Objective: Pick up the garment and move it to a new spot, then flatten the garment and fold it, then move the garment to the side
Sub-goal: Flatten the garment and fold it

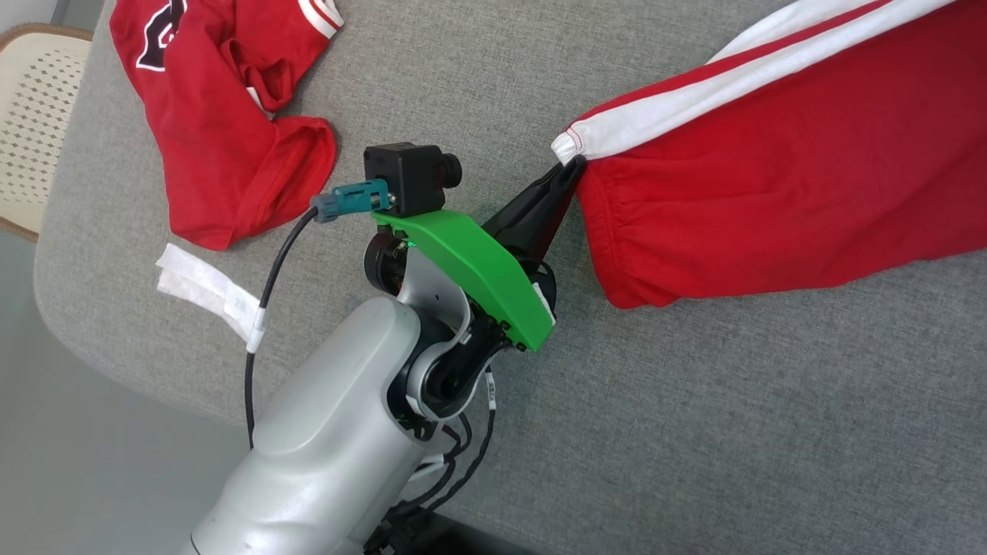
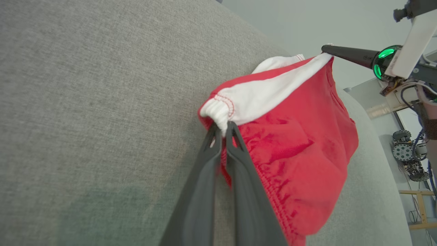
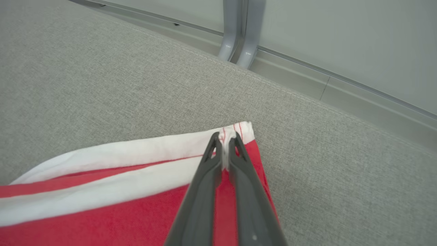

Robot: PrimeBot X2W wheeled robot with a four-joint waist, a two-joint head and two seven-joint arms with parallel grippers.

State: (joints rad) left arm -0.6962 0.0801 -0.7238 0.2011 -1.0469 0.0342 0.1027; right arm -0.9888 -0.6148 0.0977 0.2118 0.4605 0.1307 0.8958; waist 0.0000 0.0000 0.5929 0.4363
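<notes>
The left end effector (image 1: 569,168) is clenched on a white-banded corner of the garment (image 1: 771,193), red shorts with white side stripes. In the left wrist view, its two fingers (image 2: 239,153) pinch the gathered hem. The right end effector (image 3: 225,140) is clamped on the opposite white corner, and the striped edge runs fairly straight between the two grips while the red cloth sags below it. The grey fabric-covered table (image 1: 694,432) lies bare on the near side of the left end effector and below the garment. Beyond the right end effector's tips, a band of bare table reaches the stitched edge (image 3: 290,91), then floor and a grey post (image 3: 239,30). A second red shirt (image 1: 224,116) lies well apart on the left end effector's left, near the rounded table corner, with a white strip (image 1: 202,287) just below it.
</notes>
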